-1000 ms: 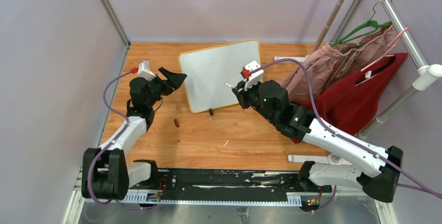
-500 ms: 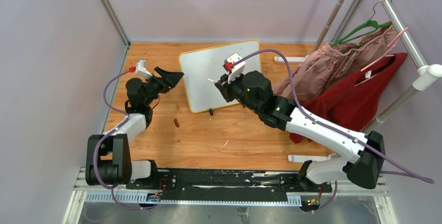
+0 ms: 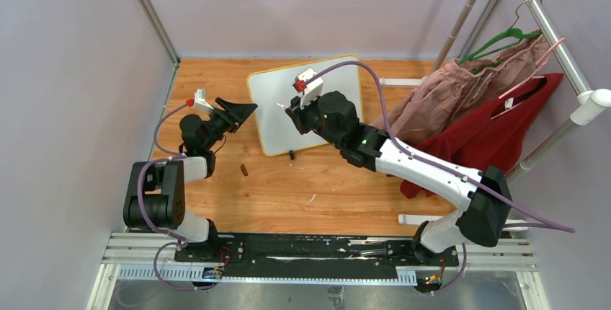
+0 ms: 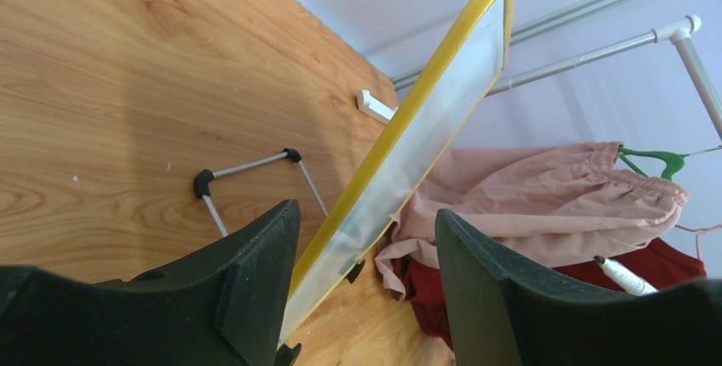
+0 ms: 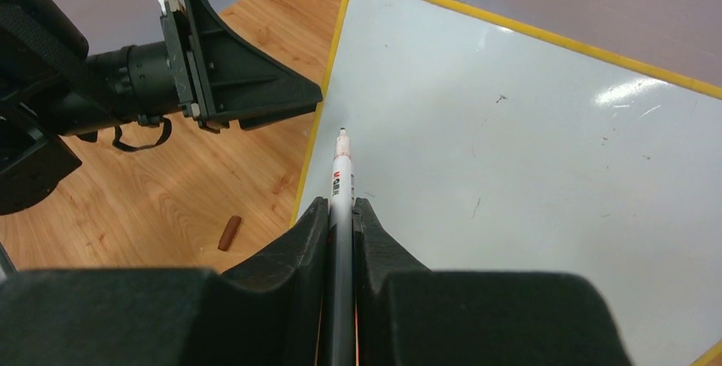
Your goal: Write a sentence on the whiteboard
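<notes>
The whiteboard (image 3: 277, 128), white with a yellow frame, stands tilted at the table's back middle. No sentence is in view; its face (image 5: 528, 153) carries only faint specks. My right gripper (image 3: 294, 117) is shut on a white marker (image 5: 342, 170), whose tip hovers over the board's left part close to the frame. My left gripper (image 3: 248, 108) is open at the board's left edge. In the left wrist view the board (image 4: 426, 123) runs edge-on between the two fingers of my left gripper (image 4: 366, 213), nearer the left one, with a clear gap to the right one.
A small brown stub (image 3: 245, 170) lies on the wood in front of the board. The board's wire stand (image 4: 247, 166) sits behind it. Pink cloth (image 3: 461, 90) and red cloth (image 3: 497, 137) hang from a rack at the right. A white bar (image 3: 400, 81) lies at the back.
My right arm has carried the marker leftward across the board toward its left edge. My left gripper has stayed at the board's left edge and its jaws have narrowed.
</notes>
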`<state>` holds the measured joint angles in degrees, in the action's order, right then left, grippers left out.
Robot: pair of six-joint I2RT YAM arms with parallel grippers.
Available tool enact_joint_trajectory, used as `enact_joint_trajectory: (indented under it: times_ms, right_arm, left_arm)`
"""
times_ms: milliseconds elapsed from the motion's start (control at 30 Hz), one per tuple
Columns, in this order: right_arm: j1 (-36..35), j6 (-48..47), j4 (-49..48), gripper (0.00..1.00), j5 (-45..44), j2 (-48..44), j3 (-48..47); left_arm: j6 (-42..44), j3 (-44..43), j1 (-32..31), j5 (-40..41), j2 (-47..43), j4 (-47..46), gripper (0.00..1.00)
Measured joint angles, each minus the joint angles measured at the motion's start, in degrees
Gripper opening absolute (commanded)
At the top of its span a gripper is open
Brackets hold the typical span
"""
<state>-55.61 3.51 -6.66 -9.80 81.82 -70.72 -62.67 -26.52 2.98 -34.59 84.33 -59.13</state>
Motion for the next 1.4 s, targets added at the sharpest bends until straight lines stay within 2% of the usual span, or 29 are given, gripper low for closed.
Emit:
enact_joint_trajectory:
  times_ms: [333,800,1400]
  right_arm:
    - [0.46,0.02,-1.92,0.00,0.57,4.79,-4.07]
    - [0.66,0.04,-2.69,0.00,0.66,7.41,-4.98]
    - [0.66,-0.48,-6.60,0.00,-2.45,13.09,-6.62]
  left_arm:
    - [-0.66,-0.02,-0.50,-1.29,0.94,-1.84,0.56]
    - [6.67,-0.26,-2.05,-1.09,-0.07,8.17,0.45]
    - [7.89,-0.26,-2.05,-0.70,-0.09,9.16,0.29]
